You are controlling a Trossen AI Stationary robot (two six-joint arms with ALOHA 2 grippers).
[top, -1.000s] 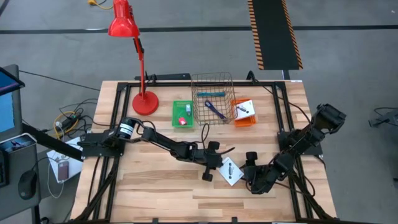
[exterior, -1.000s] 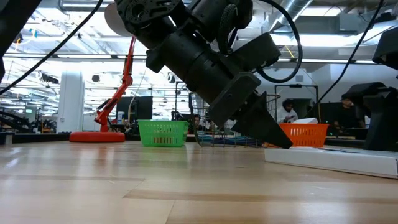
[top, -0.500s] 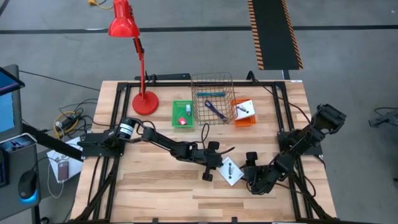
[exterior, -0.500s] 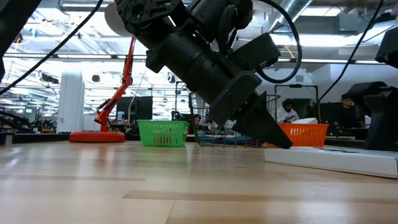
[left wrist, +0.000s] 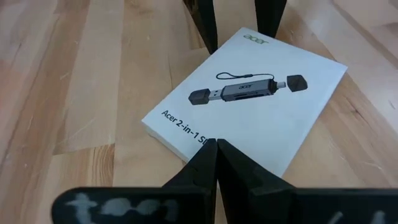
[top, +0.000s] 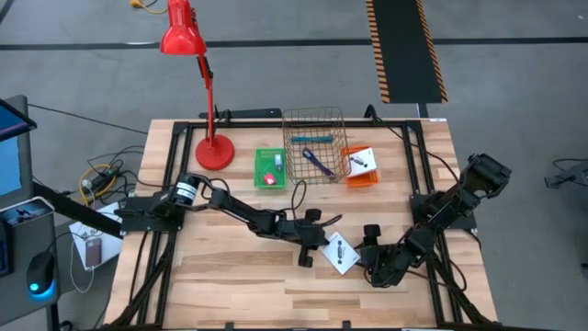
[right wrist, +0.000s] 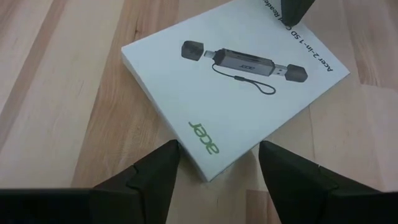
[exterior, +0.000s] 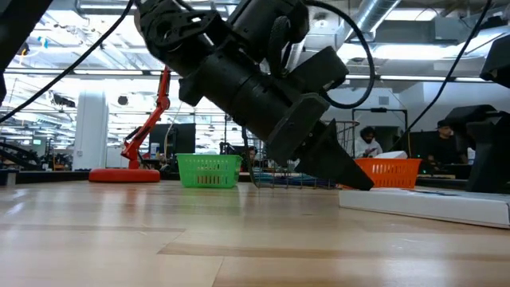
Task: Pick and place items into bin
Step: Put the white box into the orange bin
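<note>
High view: the white card [top: 341, 253] lies flat on the counter [top: 230, 285], near and right of centre, between both grippers. To lift it well, the right gripper [right wrist: 214, 163], its fingers half open and empty, should straddle the card's corner while the left gripper [left wrist: 216, 147], pinched closed and empty, steadies the opposite edge it touches.

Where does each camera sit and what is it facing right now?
High: overhead, straight down; both arms, white box.
Low: table height, level across; left arm over box.
Left wrist: behind shut left jaws, facing box.
Right wrist: behind open right jaws straddling the box's corner.
Shared: all four show the box.
</note>
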